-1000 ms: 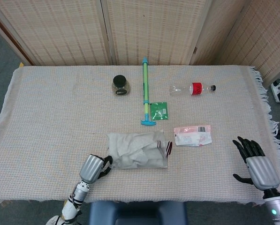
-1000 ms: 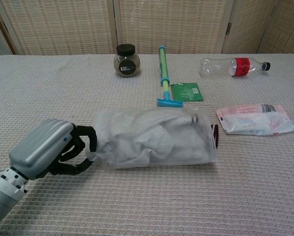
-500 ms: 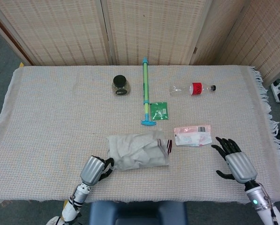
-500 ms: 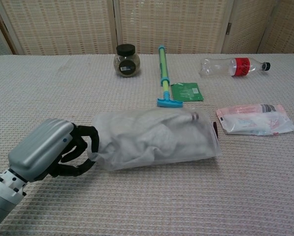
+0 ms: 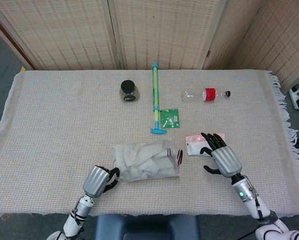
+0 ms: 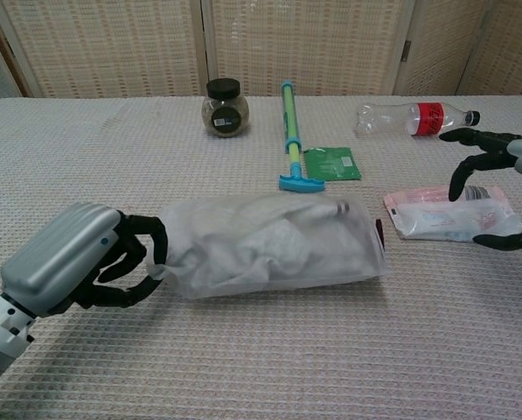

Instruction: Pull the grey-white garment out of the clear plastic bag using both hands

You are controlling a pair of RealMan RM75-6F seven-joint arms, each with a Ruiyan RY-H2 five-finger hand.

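Note:
The clear plastic bag (image 5: 146, 161) (image 6: 274, 245) lies across the near middle of the table, with the crumpled grey-white garment (image 6: 269, 249) inside it. A dark-striped edge of the garment shows at the bag's right end (image 6: 380, 238). My left hand (image 5: 100, 181) (image 6: 77, 267) is at the bag's left end, its fingers curled in and pinching the plastic there. To the right of the bag, my right hand (image 5: 222, 157) (image 6: 497, 188) hovers with its fingers spread and nothing in it, over a pink packet (image 5: 195, 143) (image 6: 444, 214).
At the back stand a dark-lidded jar (image 5: 127, 90) (image 6: 225, 108), a green and blue pump (image 5: 155, 97) (image 6: 290, 131), a green sachet (image 5: 170, 118) (image 6: 332, 163) and a lying bottle with a red label (image 5: 205, 94) (image 6: 414, 117). A woven cloth (image 5: 59, 120) covers the table.
My right hand has moved left from the table's right edge to above the pink packet. The left hand keeps hold of the bag's end and has barely moved.

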